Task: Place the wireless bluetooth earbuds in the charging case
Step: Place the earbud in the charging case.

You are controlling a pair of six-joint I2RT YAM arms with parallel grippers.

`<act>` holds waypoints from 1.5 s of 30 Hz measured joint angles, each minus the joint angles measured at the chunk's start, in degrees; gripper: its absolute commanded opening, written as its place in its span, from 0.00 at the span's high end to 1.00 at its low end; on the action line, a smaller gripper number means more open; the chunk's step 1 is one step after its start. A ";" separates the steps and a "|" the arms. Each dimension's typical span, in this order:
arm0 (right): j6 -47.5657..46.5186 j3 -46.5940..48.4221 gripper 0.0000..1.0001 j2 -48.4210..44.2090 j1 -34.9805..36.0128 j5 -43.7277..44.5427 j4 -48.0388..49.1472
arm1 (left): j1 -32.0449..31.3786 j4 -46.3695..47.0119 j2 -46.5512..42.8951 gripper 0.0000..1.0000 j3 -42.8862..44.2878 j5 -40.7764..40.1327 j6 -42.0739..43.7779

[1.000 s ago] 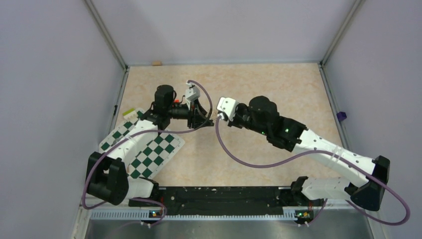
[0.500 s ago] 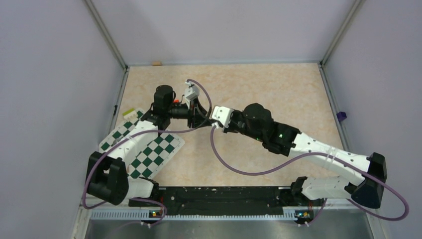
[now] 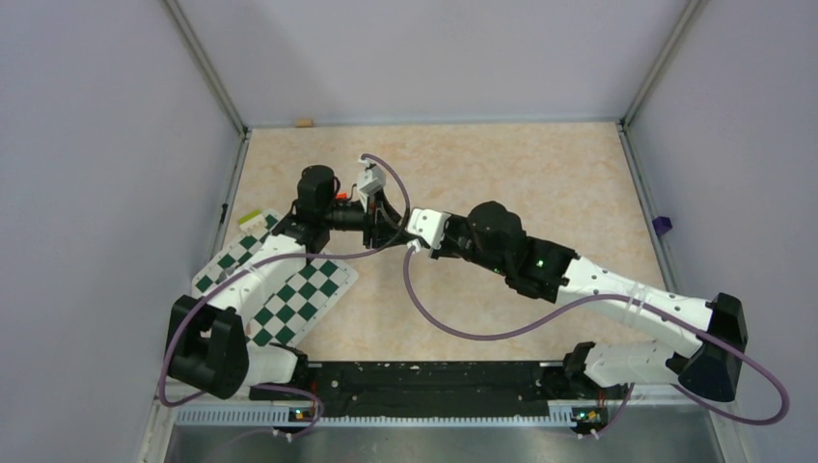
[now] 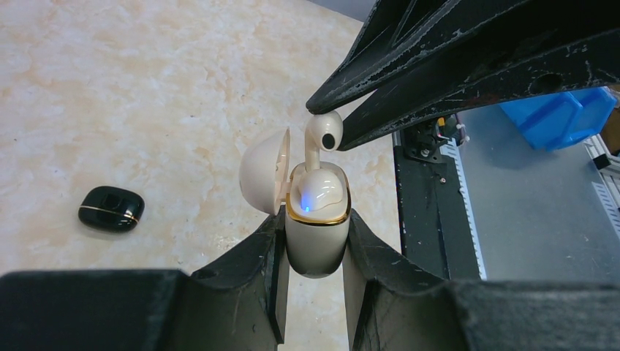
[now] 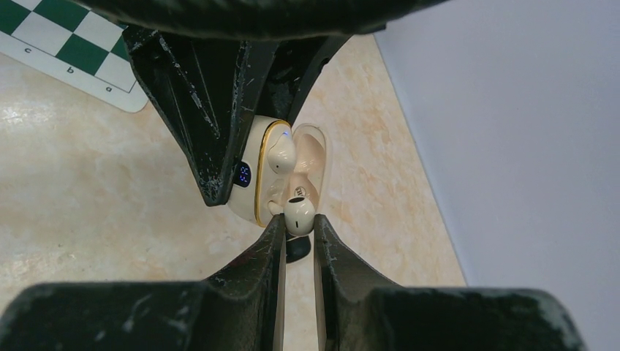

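Pale lilac walls on 3 sides, marbled beige desk (image 3: 540,183) in the middle, green/white chequered mat (image 3: 299,299) lying on its left part. Both arms meet around mid-desk, wrists almost nose to nose in the top cam.

Left pincer (image 4: 314,219) is clamped tight on the charging case (image 4: 316,245), one finger on each side of the body, opening facing up. Case is cream-white w/ a gold rim, and its lid (image 4: 263,172) is flipped open to the left in the left wrist cam. Blue light glowing at the top of the body. Right wrist cam also shows a small blue digit readout on the case front, too small to read for sure.

Seated earbud (image 4: 319,189), cream, already sits in the case just inside the rim.

Other earbud (image 4: 324,131), same cream colour, is pinched by its head between the tips of the right pincer (image 5: 297,219), jaws nearly closed on it. Its stem points down into the case top right beside the seated one, but the head stands clear above the gold rim, so not fully in.

Also a small glossy black rounded thing (image 4: 110,208) w/ a thin gold line lies on the desk, well left of the case, nothing touching it. Blue bins (image 4: 563,110) sit past the desk edge.
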 measured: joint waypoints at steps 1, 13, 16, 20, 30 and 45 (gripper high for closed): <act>0.00 0.00 0.90 0.00 0.02 0.00 0.07 | 0.00 0.04 -0.04 1.00 -0.02 -0.04 0.00; -0.79 0.02 0.90 0.59 0.02 -1.03 0.04 | 0.02 -0.33 -0.20 1.00 -0.09 -0.13 0.02; -0.83 0.02 0.90 1.11 0.02 -2.03 0.02 | 0.09 -0.74 -0.20 1.00 -0.24 -0.09 0.04; -0.76 0.02 0.90 1.38 0.02 -3.13 -0.24 | 0.17 -1.14 -0.20 1.00 -0.50 0.42 0.09; -0.76 0.13 0.79 1.42 0.02 -3.82 -0.68 | 0.28 -1.60 -0.31 1.00 -0.68 0.94 0.28; 0.35 0.17 0.59 0.52 0.00 -3.72 -1.84 | 0.35 -2.03 -0.81 1.00 -0.68 1.88 0.33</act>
